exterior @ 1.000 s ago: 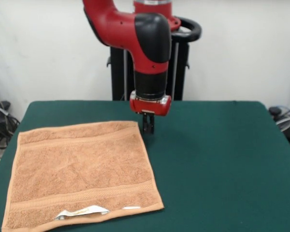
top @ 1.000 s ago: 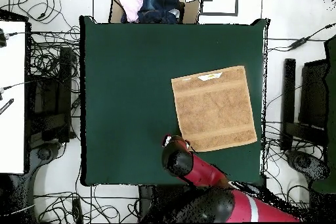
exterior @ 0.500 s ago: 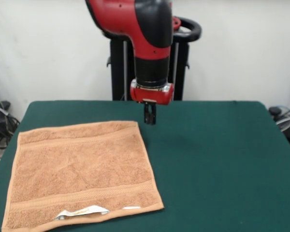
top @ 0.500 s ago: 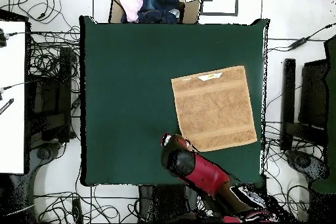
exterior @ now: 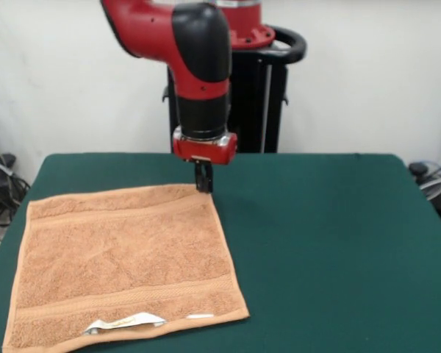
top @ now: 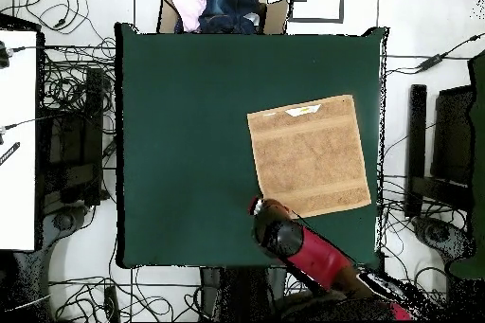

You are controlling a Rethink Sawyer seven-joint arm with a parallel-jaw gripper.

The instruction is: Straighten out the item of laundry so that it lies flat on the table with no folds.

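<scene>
The orange-tan towel (exterior: 125,259) lies spread flat on the dark green table (exterior: 331,243), at the left in the front view and at the right in the overhead view (top: 309,155). Its white care label (exterior: 123,322) shows at the near edge, partly turned out. My gripper (exterior: 203,181) hangs from the red arm just above the towel's far right corner. Its fingers look close together with nothing between them. In the overhead view the arm (top: 284,237) covers the gripper, at the towel's lower left corner.
A cardboard box of clothes (top: 224,6) stands past the table's far edge in the overhead view. Cables lie on the floor all round. The black pedestal (exterior: 268,95) stands behind the table.
The arm has risen a little and moved left in the front view, from beside the towel's far right corner to over it. The towel has not moved.
</scene>
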